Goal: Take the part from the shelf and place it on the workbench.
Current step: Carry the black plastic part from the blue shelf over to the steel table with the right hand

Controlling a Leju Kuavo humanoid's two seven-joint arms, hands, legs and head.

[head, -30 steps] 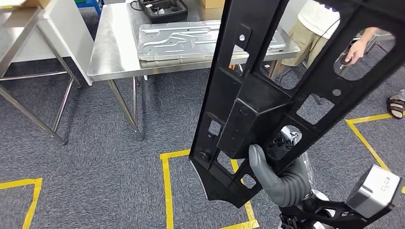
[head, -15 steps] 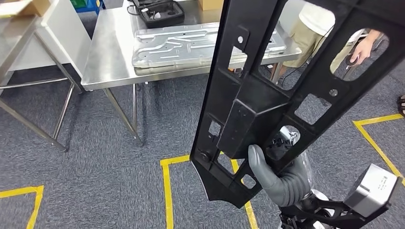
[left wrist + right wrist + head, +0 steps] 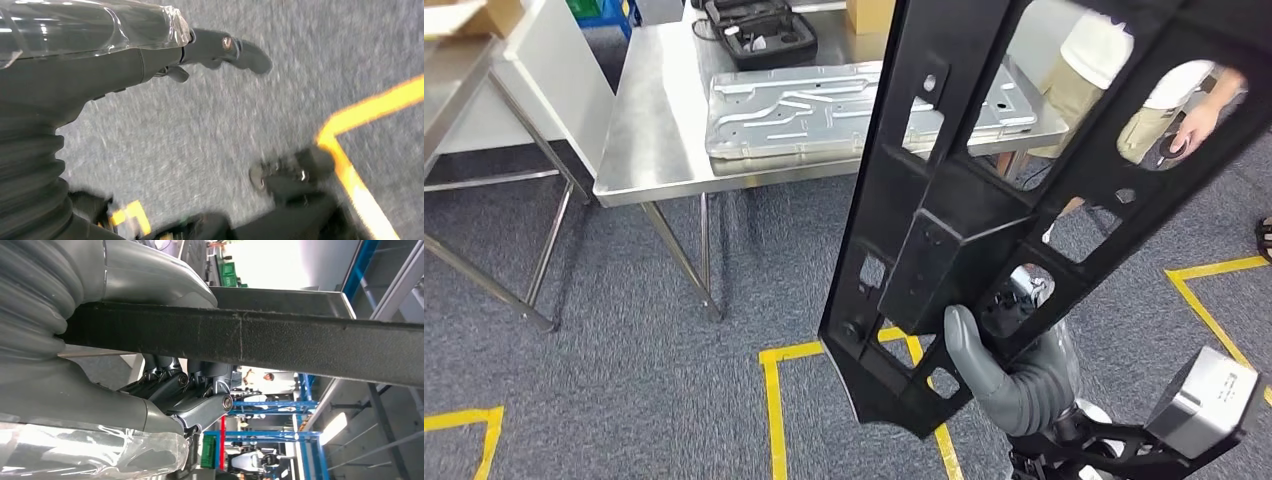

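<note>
Carrying looks like the step in hand: the black part (image 3: 984, 210) is already off the shelf and clamped in the right hand (image 3: 1014, 375), thumb across its lower frame and fingers wrapped behind, as the right wrist view confirms with the part's edge (image 3: 280, 347) pinched between thumb and fingers. The part rises upright from that hand, tilted a little, and is clear of any support. I judge the pick done, with the approach and the set-down left.

The steel surface (image 3: 654, 140) lies ahead of the right hand and off to its left, well apart from it across the grey carpet (image 3: 624, 330), so the robot is not yet within placing reach.

The left hand (image 3: 220, 50) hangs over the carpet holding nothing, its dark fingers lying close together; whether they are fully curled I cannot tell.

Counting: one black part in the grip, one pressed silver panel (image 3: 824, 100) lying on the surface, one black case (image 3: 759, 25) beyond it, one cardboard box (image 3: 869, 14) at the far edge, and one person (image 3: 1124, 90) standing beyond the part.
</note>
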